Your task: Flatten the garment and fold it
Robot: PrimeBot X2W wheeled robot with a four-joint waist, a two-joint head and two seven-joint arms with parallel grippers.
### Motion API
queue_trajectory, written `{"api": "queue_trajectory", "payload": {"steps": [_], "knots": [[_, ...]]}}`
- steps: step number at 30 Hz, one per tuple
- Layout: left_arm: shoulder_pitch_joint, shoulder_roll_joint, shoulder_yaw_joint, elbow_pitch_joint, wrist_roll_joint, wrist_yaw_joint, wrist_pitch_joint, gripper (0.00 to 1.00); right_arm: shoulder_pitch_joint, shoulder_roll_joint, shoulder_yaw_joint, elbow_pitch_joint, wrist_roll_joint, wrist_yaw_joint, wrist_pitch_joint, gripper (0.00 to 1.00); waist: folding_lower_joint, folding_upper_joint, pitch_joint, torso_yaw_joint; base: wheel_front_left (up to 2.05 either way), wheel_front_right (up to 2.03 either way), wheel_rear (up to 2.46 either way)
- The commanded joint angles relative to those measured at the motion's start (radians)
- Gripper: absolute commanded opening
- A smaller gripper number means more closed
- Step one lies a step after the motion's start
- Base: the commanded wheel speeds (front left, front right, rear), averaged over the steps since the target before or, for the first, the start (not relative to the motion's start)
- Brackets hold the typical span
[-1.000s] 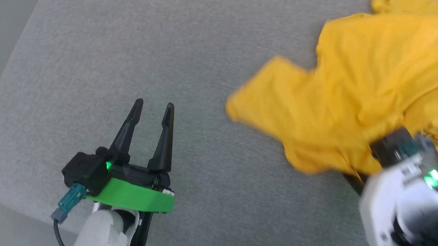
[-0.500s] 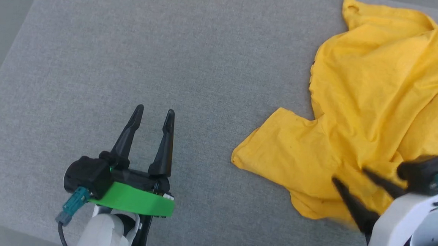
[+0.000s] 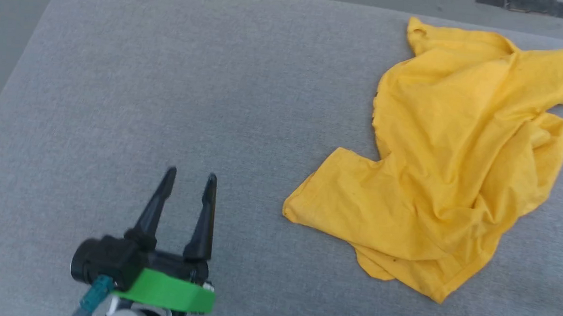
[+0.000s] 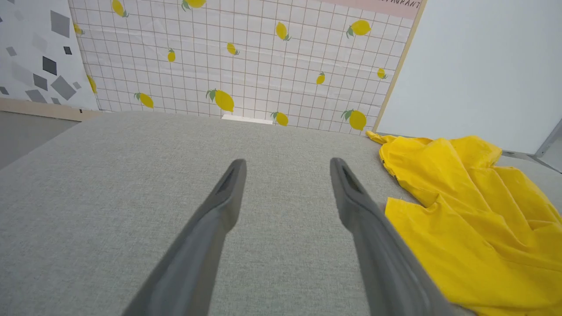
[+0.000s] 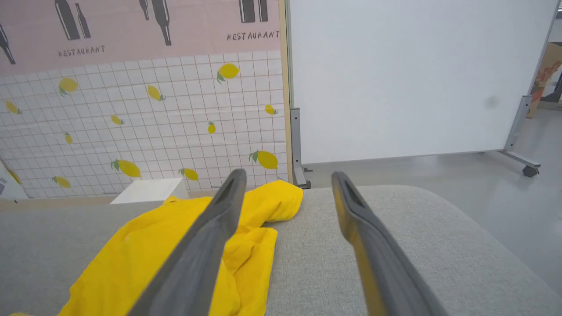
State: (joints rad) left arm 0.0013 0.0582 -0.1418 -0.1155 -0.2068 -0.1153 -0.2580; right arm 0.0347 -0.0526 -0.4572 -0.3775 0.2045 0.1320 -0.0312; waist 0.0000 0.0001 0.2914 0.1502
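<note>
Jaws on both arms stand released, with nothing between them. In the head view the left pair's dark fingers [image 3: 153, 209] hang over bare grey fabric at the near left of the counter [image 3: 169, 73], well apart from the T-shirt [image 3: 446, 178]. The mustard-yellow shirt lies crumpled on the counter's right half, one short sleeve [image 3: 352, 201] spread flat toward the left arm and the rest bunched in deep folds.

The left wrist view looks along its fingers [image 4: 210, 228] and shows the shirt [image 4: 474, 228] just beside the right-hand one, with a lemon-printed tile backdrop [image 4: 246, 66] beyond the counter's far edge.

The right wrist view adds the room behind. Its fingers [image 5: 206, 237] hover above the counter, the shirt [image 5: 145, 245] partly hidden by the left-hand one. Behind stand a pink panel [image 5: 131, 30] lettered RESTAURANT, a white partition [image 5: 408, 79] and a small white box [image 5: 149, 191].
</note>
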Motion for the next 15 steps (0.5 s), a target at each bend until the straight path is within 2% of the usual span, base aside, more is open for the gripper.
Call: {"api": "queue_trajectory", "payload": {"steps": [1, 4, 7, 11, 15], "knots": [[0.018, 0.003, -0.003, -0.002, 0.015, -0.008, -0.004, 1.00, 0.011, 0.002, -0.004, 0.040, 0.017, -0.001, -0.042, 1.00, 0.0000, -0.0001, -0.018, -0.021, 0.00, 0.00, 0.00], [0.025, 0.009, -0.026, 0.008, 0.037, -0.009, -0.004, 1.00, 0.023, 0.002, 0.011, 0.112, 0.022, -0.001, -0.099, 1.00, 0.0000, -0.0001, -0.031, -0.038, 0.00, 0.00, 0.00], [0.007, 0.023, -0.059, 0.022, 0.051, -0.010, 0.023, 1.00, 0.015, 0.002, 0.015, 0.135, 0.016, -0.001, -0.122, 1.00, 0.0000, -0.0001, -0.038, -0.050, 0.00, 0.00, 0.00], [-0.053, 0.046, -0.133, 0.027, 0.036, -0.013, 0.134, 1.00, 0.000, 0.002, 0.021, 0.133, 0.009, -0.001, -0.122, 1.00, 0.0000, -0.0001, -0.027, -0.061, 0.00, 0.00, 0.00], [-0.143, 0.105, -0.238, 0.060, 0.009, -0.015, 0.300, 1.00, -0.017, 0.002, 0.044, 0.121, 0.001, -0.001, -0.104, 1.00, 0.0000, -0.0001, 0.006, -0.071, 0.00, 0.00, 0.00]]}}
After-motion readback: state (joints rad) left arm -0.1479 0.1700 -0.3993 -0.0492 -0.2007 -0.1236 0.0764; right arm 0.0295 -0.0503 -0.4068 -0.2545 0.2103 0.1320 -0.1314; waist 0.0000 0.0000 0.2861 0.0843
